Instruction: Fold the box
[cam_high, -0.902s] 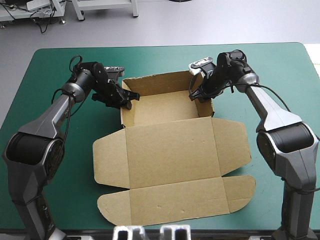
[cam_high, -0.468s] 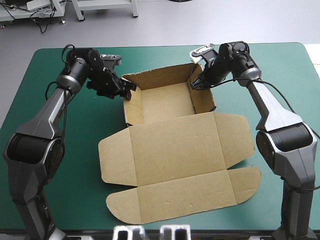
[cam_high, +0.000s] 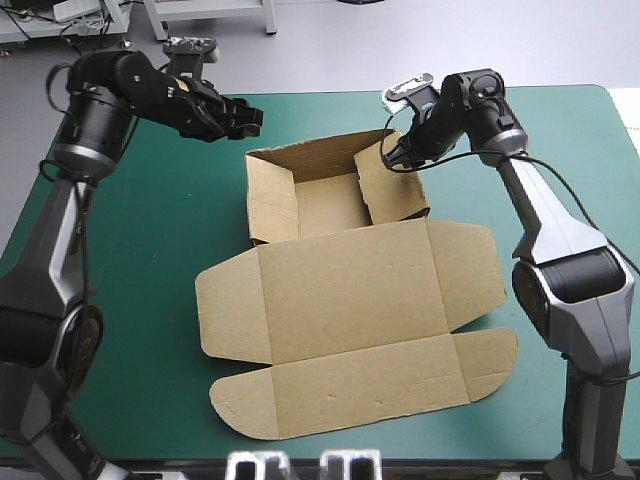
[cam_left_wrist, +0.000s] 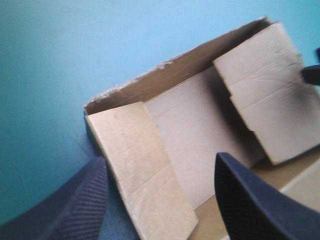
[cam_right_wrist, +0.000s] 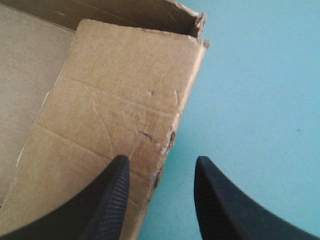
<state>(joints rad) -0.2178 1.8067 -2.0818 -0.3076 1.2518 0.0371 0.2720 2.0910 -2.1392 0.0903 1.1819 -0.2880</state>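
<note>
Right gripper (cam_right_wrist: 160, 160) spread open, straddling the edge of the right side flap (cam_high: 395, 185). Left gripper (cam_high: 248, 118) open too, hovering off the far-left corner. The box (cam_high: 345, 290) sits mid-table, lid flat. Side flaps only lean inward, untucked, and could spring back out.

— What do the arms look like?
— The left arm (cam_high: 45, 260) and right arm (cam_high: 545, 215) have silver-grey tapered links and rounded black joints.
— And the fingers?
— The fingers (cam_right_wrist: 107, 200) are black curved fins, finely ribbed on their faces.

High and wrist views sharing box (cam_high: 340, 290)
</note>
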